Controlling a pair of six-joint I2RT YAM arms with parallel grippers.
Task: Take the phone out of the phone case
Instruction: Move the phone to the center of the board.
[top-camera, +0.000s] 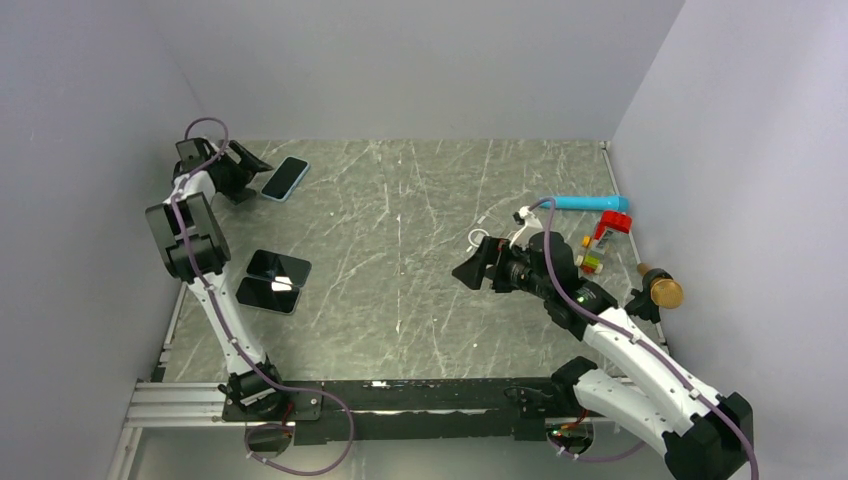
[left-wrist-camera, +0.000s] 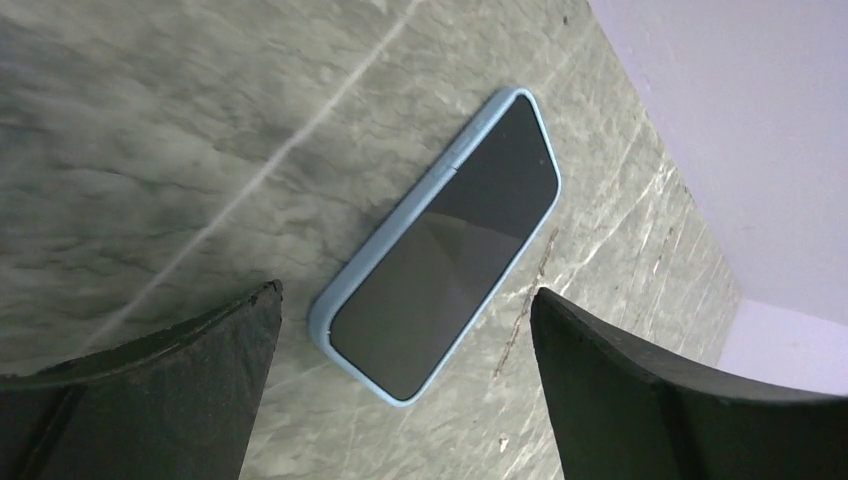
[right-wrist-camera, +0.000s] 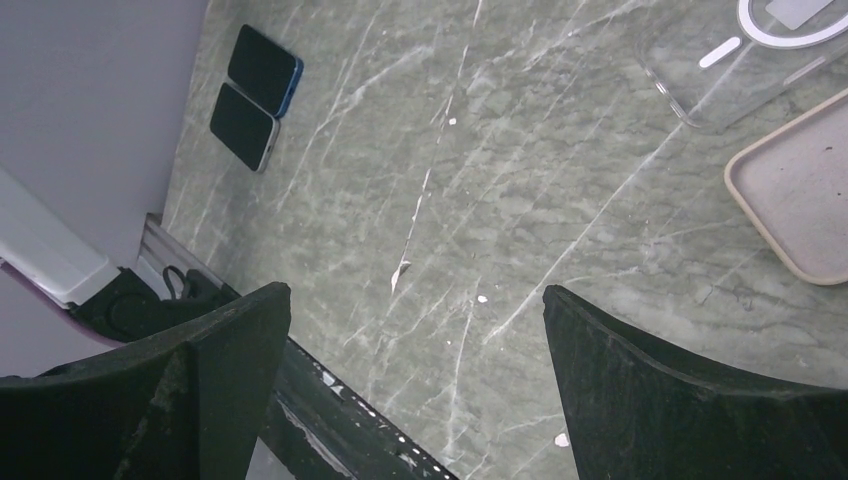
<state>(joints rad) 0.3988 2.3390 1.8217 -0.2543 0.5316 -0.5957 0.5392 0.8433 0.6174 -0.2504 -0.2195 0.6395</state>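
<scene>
– Blue rim all round the phone (left-wrist-camera: 450, 260), correct? Where does it lie?
– Correct. Phone case (left-wrist-camera: 398, 218) fully on, screen up, flat on the marble table (left-wrist-camera: 150, 120), far left corner, near the wall (left-wrist-camera: 760, 90). No corner lifted that I can see.
– Left gripper (left-wrist-camera: 405, 295)?
– Hovering just left of it, jaws spread wide, holding nothing. Its wrist view puts the phone between the two fingers (left-wrist-camera: 170, 380), apart from both. No contact.
– And the right gripper (top-camera: 472, 270)?
– Mid-table, well apart from the phone, jaws just as wide, nothing in them. Its own camera shows only bare marble between the jaws.
– Anything else about?
– Two dark phones (top-camera: 278, 267) side by side near the left arm (top-camera: 185, 235); one shows a blue edge in the right wrist view. A clear case (right-wrist-camera: 740, 60) and a beige case (right-wrist-camera: 800, 200) lie near the right gripper, nothing in either. Oddments by the right wall: blue tube (top-camera: 585, 203), small red piece (top-camera: 612, 224), brass-coloured knob (top-camera: 662, 290).
– So, progress?
– My reading: approach only. Nothing done on the case itself. Left to do: take hold, pin one part, peel the rim off a corner, draw the phone free. That likely wants both grippers, and the right gripper is far off.
</scene>
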